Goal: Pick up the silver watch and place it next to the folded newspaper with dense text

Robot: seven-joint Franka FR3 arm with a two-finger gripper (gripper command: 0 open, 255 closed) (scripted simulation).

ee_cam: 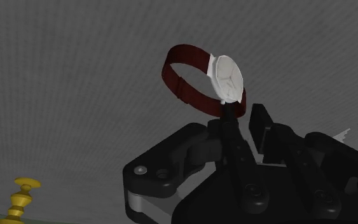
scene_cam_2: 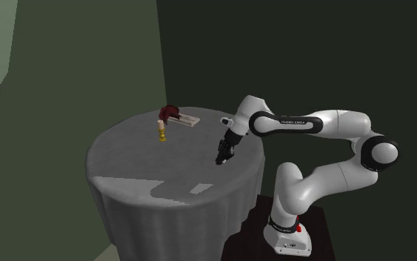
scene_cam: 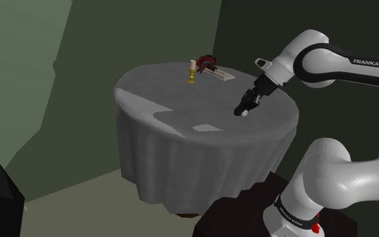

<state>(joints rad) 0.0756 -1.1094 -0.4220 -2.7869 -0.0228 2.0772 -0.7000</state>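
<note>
Your gripper (scene_cam: pixel 242 109) hangs low over the grey-draped round table (scene_cam: pixel 181 101), toward the shoulder view's right. Its fingers seem pinched on the dark red strap of the pale-faced watch (ee_cam: pixel 227 77), though contact is hard to see. The newspaper (scene_cam: pixel 223 76) lies well apart, at the far edge.

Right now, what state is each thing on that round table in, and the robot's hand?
watch: strap closed in a loop, at the gripper's tip.
candlestick: upright.
newspaper: lying flat, a dark red object at one end.
gripper: low over the tablecloth, tilted.
tablecloth: draped over the table's sides.
</note>
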